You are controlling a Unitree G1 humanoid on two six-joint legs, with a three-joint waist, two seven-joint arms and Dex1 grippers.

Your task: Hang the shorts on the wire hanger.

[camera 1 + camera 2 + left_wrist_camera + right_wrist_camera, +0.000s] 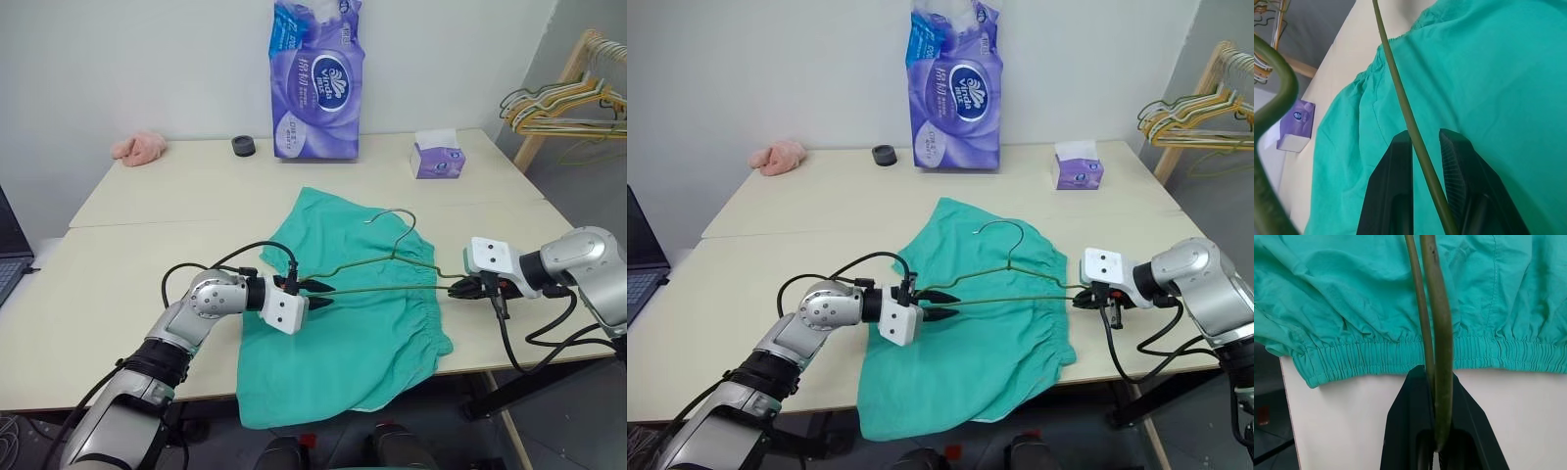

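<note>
Left eye view: at centre-left my left gripper (318, 294) was open around the hanger (387, 277); its bar ran across the frame over the shorts (348, 343) spread on the table (118, 284), to my right gripper (460, 287), clamped on its far corner.

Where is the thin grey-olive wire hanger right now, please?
In the head views, the thin grey-olive wire hanger is over the teal-green cloth shorts at the table's near edge, held by the right gripper, with the left gripper open around it.
</note>
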